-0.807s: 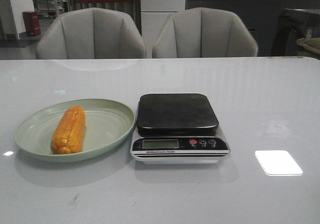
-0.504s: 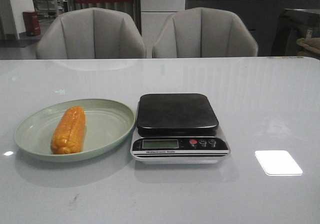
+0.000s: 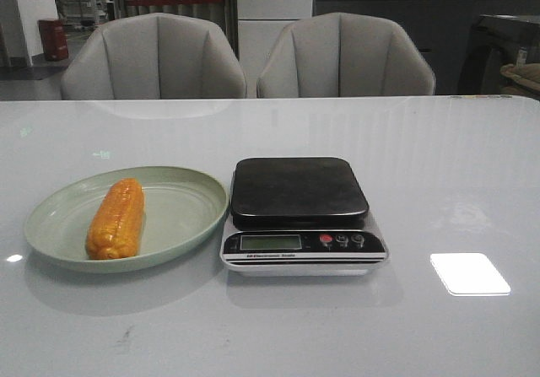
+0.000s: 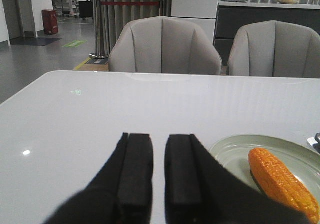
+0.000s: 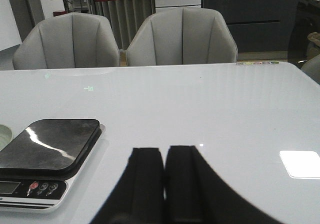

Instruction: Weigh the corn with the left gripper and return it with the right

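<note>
The corn (image 3: pixel 116 218), an orange-yellow cob, lies lengthwise in a pale green plate (image 3: pixel 187 212) at the left of the table. A kitchen scale (image 3: pixel 299 191) with a bare black platform stands just right of the plate. Neither gripper shows in the front view. In the left wrist view my left gripper (image 4: pixel 159 140) hovers over the table beside the plate (image 4: pixel 235 151), the corn (image 4: pixel 282 181) off to one side; its fingers stand a little apart and hold nothing. In the right wrist view my right gripper (image 5: pixel 164 153) is slightly open and empty, beside the scale (image 5: pixel 50 146).
Two grey chairs (image 3: pixel 156 56) stand behind the table's far edge. A bright light patch (image 3: pixel 470 273) lies on the glossy white table to the right of the scale.
</note>
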Robot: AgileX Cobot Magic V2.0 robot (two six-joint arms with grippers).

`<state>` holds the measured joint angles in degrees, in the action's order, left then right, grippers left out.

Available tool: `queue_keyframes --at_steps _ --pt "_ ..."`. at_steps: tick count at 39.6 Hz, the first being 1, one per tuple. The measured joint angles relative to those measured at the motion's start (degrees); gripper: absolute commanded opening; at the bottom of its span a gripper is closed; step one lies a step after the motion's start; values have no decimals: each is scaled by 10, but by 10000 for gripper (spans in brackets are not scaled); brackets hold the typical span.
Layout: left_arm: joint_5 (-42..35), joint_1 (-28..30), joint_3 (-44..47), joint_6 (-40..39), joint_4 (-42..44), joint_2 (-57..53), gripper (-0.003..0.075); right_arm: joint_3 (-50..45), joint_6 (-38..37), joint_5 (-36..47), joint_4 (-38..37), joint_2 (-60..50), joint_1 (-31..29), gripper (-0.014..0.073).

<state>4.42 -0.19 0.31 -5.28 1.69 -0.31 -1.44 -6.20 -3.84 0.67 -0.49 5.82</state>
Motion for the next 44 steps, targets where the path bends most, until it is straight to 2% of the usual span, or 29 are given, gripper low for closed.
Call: queue_keyframes --at_steps 3,10,13,18,23,29,35,44 --pt "-7 0 0 0 0 0 186 0 0 0 0 0 0 156" --pt "-83 0 0 0 0 0 186 0 0 0 0 0 0 156" --pt "-83 0 -8 0 0 0 186 0 0 0 0 0 0 156" --pt "-35 0 -70 0 0 20 186 0 0 0 0 0 0 156" --pt "44 0 -159 0 0 90 186 0 0 0 0 0 0 156" --pt "127 0 -215 0 -17 170 186 0 0 0 0 0 0 156" --pt "155 0 -218 0 -50 210 186 0 0 0 0 0 0 156" --pt "155 0 -218 0 -53 220 201 0 0 0 0 0 0 156"
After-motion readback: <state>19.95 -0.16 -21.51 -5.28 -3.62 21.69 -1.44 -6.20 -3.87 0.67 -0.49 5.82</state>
